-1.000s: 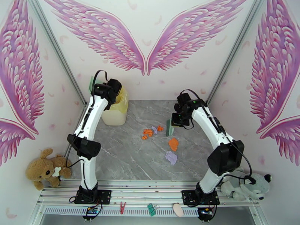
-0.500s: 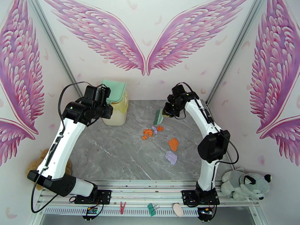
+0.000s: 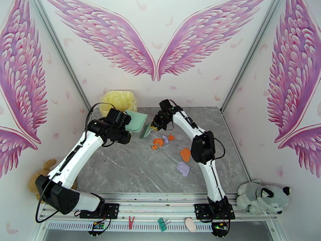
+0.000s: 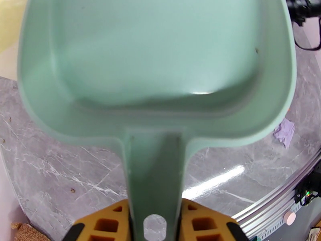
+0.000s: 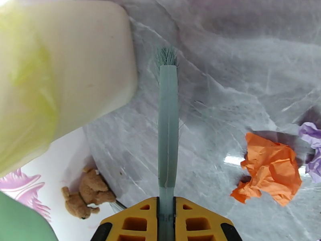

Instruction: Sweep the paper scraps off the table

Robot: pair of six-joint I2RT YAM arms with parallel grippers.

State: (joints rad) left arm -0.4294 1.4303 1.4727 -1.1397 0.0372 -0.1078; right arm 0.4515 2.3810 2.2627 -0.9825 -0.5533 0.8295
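My left gripper is clenched on the handle of the mint-green dustpan. The handle runs between my two yellow fingers, and the pan's bare green hollow faces my wrist camera. Seen from above, the dustpan hangs tilted just in front of the bin, a pale tub lined with a yellow bag at the far left corner of the table.

My right gripper is clamped on the handle of the green brush. Its bristles point toward the bin and end close beside the bin's lower edge in my right wrist view. I cannot tell whether they touch the tabletop. From above, the brush sits just beside the dustpan, on the side away from the bin.

The paper scraps lie on the table beyond the brush, farther from the bin. Nearest to the bin is a tight cluster of small orange and lavender bits. Next comes a bigger orange wad, and farthest from the bin, toward the table's near edge, a lavender wad.

A brown teddy bear lies off the table, on the bin's side.
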